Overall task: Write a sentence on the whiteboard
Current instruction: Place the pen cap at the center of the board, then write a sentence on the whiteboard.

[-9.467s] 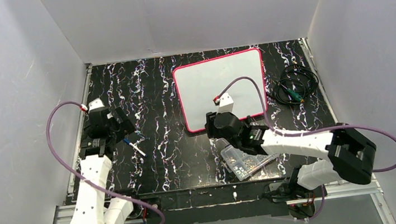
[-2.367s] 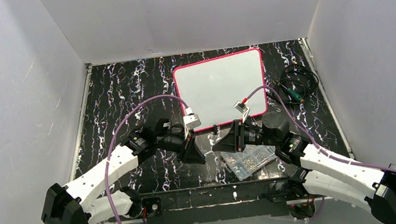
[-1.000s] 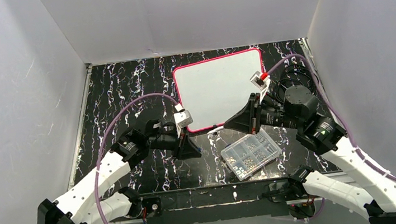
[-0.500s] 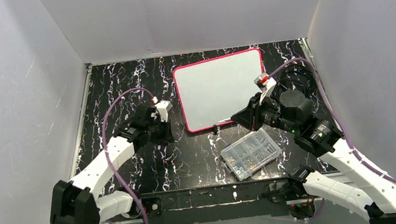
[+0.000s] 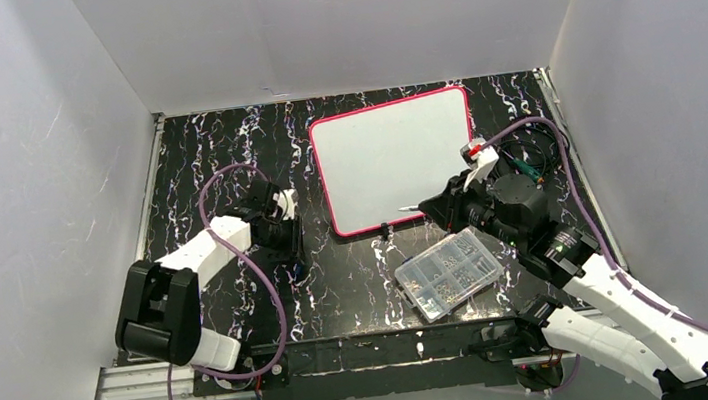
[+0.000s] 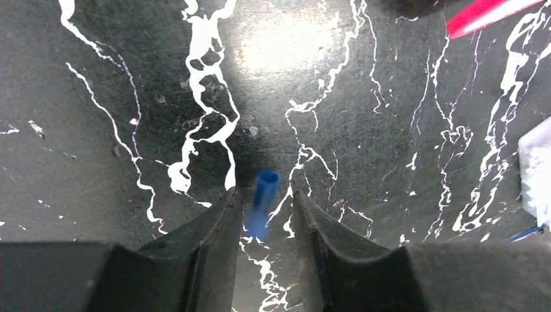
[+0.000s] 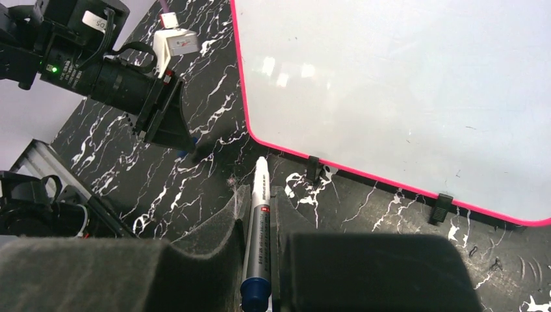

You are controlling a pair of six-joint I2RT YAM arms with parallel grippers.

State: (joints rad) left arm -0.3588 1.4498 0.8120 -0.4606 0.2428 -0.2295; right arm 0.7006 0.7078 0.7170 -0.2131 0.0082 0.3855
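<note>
Retreating left pincer from whiteboard | cap between parted jaws

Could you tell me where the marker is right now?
Right wrist view: the marker is clamped in the right gripper, tip pointing at the near edge of the whiteboard, by its left corner.
</note>
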